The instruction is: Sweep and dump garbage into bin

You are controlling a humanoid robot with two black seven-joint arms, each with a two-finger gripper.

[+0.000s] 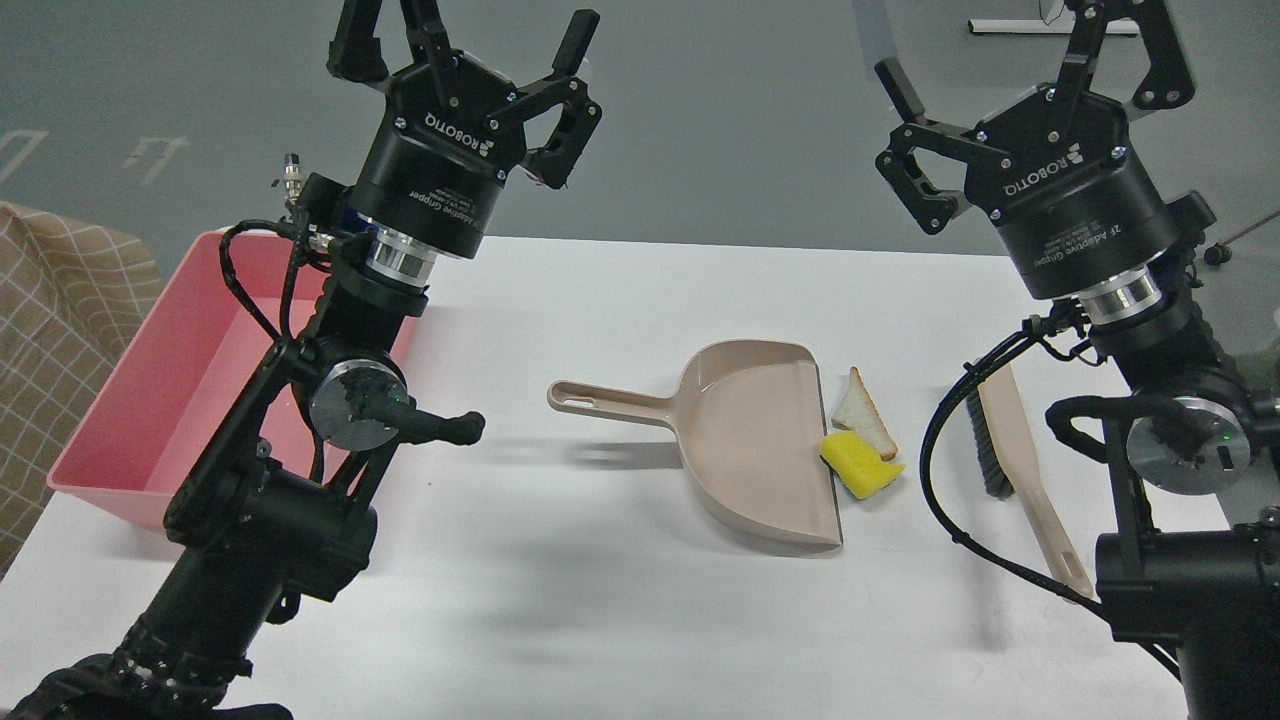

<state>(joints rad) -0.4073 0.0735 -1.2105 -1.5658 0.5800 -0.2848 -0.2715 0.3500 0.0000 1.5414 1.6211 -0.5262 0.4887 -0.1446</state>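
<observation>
Right, both my arms hang above the white table (620, 620) with nothing held: the left gripper (470, 45) has its jaws spread wide, and the right gripper (1010, 60) looks open too, though its upper finger runs off the top edge. The garbage sits just off the dustpan (750, 440) lip: the bread slice (864, 412) stands on the far side, touching or nearly touching the yellow chunk (858, 466), which rests against the lip. Both look light and soft, so I judge they would squash or skid if pinched; better pushed in with the brush (1010, 450), gripped along its stiff beige handle. The dustpan's long axis runs left to right, handle towards the pink bin (150, 400) at the left edge, mouth facing the garbage; I'd take its handle mid-length.
</observation>
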